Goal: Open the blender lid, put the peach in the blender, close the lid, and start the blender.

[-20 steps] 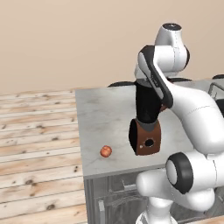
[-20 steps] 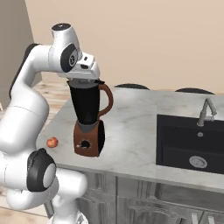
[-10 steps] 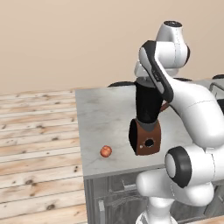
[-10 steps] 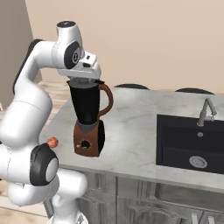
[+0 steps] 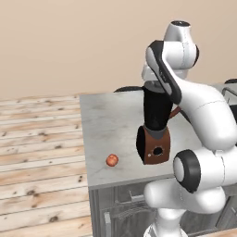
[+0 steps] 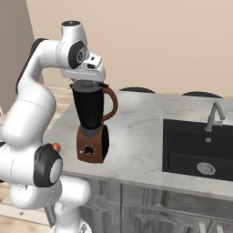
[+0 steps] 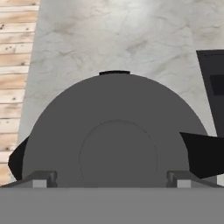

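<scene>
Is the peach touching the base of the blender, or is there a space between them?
Apart. The left base view shows bare counter between the peach and the blender.

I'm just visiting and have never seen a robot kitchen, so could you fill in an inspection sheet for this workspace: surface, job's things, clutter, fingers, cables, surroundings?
Surface: grey marble counter, bare around the blender.
Job's things: blender upright near the counter's front edge; lid seated on the jar; peach on the counter beside the blender, apart from it.
Clutter: nothing seen.
Fingers: gripper open, just above the lid, one tip on each side of its raised centre; holding nothing.
Cables: nothing seen.
Surroundings: black sink with a faucet along the counter, wood floor, beige wall, cabinets below.
</scene>
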### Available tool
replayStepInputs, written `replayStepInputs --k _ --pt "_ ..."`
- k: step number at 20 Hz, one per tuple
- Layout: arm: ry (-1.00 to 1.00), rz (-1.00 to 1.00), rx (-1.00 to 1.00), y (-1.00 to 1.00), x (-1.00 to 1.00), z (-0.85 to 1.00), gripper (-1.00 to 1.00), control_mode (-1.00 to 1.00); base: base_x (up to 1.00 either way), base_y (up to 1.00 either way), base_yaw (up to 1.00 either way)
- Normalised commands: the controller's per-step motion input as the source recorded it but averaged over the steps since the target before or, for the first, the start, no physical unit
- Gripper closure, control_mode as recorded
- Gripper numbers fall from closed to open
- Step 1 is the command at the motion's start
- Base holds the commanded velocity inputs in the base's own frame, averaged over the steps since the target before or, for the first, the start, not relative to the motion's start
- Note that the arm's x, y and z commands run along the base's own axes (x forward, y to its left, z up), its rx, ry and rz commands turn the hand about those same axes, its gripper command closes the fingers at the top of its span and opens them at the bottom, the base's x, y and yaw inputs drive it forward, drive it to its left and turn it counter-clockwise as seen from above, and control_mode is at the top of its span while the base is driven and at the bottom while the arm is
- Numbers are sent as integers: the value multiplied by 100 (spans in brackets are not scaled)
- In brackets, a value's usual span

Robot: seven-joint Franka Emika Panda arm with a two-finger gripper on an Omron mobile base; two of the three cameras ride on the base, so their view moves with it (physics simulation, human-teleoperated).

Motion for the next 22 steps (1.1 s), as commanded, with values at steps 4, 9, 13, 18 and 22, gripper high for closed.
replayStepInputs --k 4,9,13,18,22 --pt "10 1 -2 0 0 -81 -100 -100 0 0 0" --pt "10 4 -3 3 -3 -91 100 -100 0 0 0" --pt "1 1 1 0 -8 -83 100 -100 0 0 0" --pt "0 0 2 0 -2 -59 100 -100 0 0 0" --pt "0 0 0 0 -2 -30 100 -100 0 0 0"
